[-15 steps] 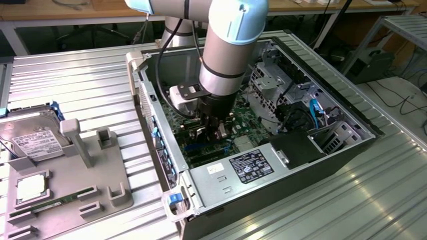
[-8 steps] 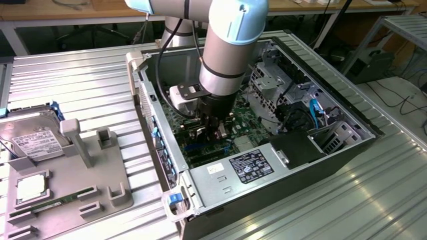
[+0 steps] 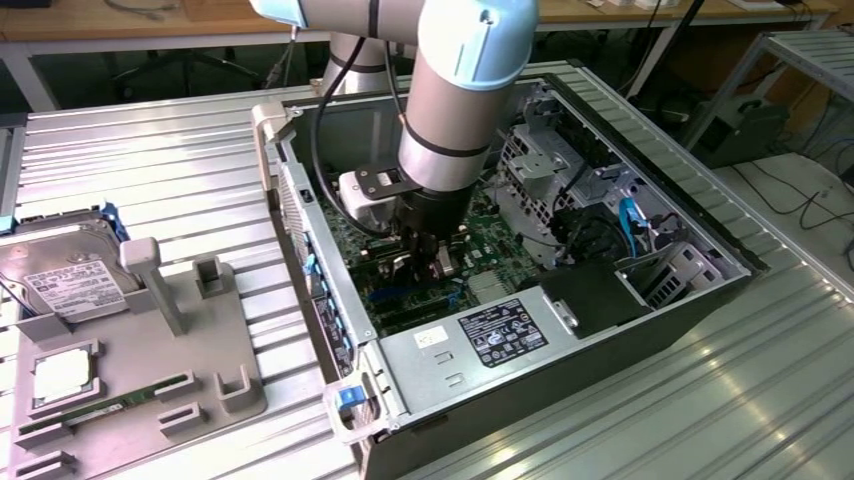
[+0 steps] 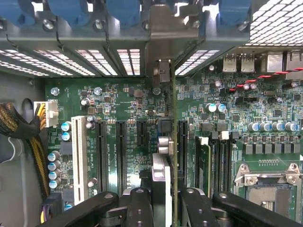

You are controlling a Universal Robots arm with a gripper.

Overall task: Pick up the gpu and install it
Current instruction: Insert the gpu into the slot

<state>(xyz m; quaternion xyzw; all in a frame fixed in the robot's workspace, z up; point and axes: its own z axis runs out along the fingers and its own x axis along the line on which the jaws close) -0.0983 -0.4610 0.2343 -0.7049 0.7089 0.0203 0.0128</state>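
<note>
Jaws clamp thin dark gpu card (image 4: 173, 99) edge-on, upright over green motherboard (image 4: 128, 101) slots, likely so it seats straight.

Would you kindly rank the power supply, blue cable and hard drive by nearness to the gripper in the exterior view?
1. Power supply, beside the gripper holding the gpu.
2. Blue cable, exterior view's right.
3. Hard drive, exterior view's far left.

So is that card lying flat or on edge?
On edge: the gpu shows as a thin line in the gripper, above the motherboard. Whether it is seated, cannot tell.
</note>
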